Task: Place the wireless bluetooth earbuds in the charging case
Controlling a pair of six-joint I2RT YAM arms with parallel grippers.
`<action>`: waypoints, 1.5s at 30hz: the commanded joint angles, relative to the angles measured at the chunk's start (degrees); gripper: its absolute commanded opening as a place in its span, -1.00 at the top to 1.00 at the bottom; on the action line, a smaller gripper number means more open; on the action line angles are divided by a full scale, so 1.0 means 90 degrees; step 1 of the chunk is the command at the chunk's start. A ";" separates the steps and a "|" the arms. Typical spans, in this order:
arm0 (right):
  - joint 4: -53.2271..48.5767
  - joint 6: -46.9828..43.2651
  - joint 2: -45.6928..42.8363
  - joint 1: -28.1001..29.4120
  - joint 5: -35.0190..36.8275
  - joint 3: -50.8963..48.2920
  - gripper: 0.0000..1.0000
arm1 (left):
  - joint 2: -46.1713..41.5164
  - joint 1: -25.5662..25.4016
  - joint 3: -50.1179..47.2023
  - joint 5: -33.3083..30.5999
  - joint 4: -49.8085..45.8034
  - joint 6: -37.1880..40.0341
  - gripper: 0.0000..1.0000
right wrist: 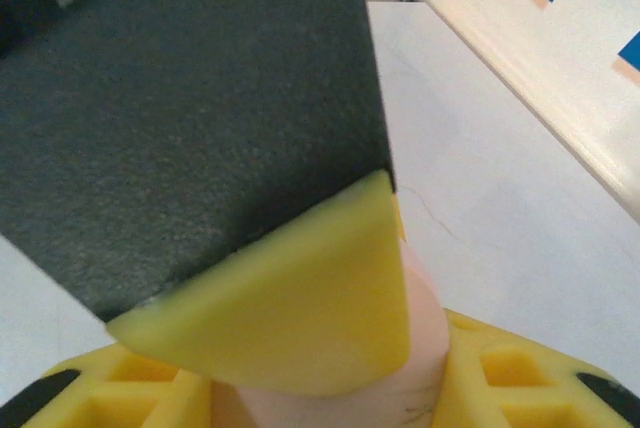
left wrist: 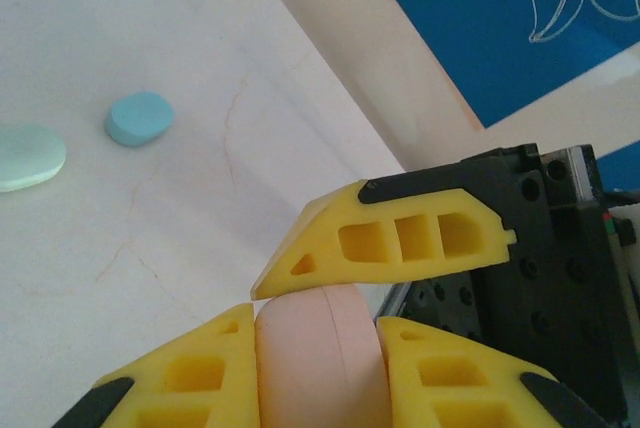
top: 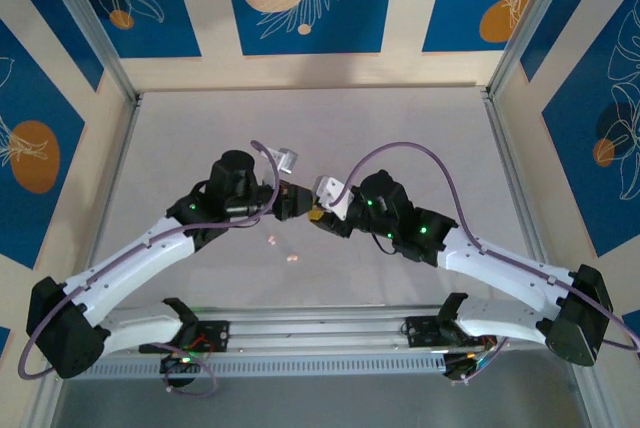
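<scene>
Two holds on one pink case [left wrist: 320,373] risk a tug that drops it. My left claw [left wrist: 318,320] clenches it; my right claw [right wrist: 320,403] straddles it, whether gripping I cannot tell. Pink buds [top: 272,239] lie loose on the desk [top: 400,128], just toward my bases from the case, apart from both claws.

Your left arm [top: 125,268] at 8 o'clock and right arm [top: 500,262] at 4 o'clock wear white shells with black joints; green lights [top: 422,230] glow on them; purple cables [top: 410,146] loop alongside; your left gripper [left wrist: 315,320] has yellow fingers [left wrist: 180,378], hollowed into cells, black-capped.
</scene>
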 commanded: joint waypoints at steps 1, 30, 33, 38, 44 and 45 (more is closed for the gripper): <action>0.0821 0.0131 -0.0448 -0.0013 0.0321 -0.0283 -0.11 | -0.0405 -0.0003 -0.0300 -0.0815 0.0446 -0.0961 0.74; 0.3812 0.1509 -0.0409 -0.1540 -0.2750 -0.1394 -0.08 | -0.0432 0.0011 -0.0982 -0.0303 0.2893 -0.2951 0.73; 0.3883 0.1527 -0.0401 -0.1563 -0.2738 -0.1366 -0.15 | -0.0419 0.0011 -0.1000 -0.0315 0.2903 -0.2959 0.73; 0.3948 0.1568 -0.0277 -0.1570 -0.2779 -0.1290 -0.11 | -0.0386 0.0008 -0.0991 -0.0272 0.2976 -0.2973 0.73; 0.4067 0.1643 -0.0195 -0.1562 -0.2873 -0.1268 0.07 | -0.0405 0.0007 -0.0979 -0.0220 0.2981 -0.2954 0.73; 0.3999 0.1625 -0.0204 -0.1568 -0.2886 -0.1246 0.07 | -0.0414 0.0011 -0.0981 -0.0218 0.2974 -0.2956 0.73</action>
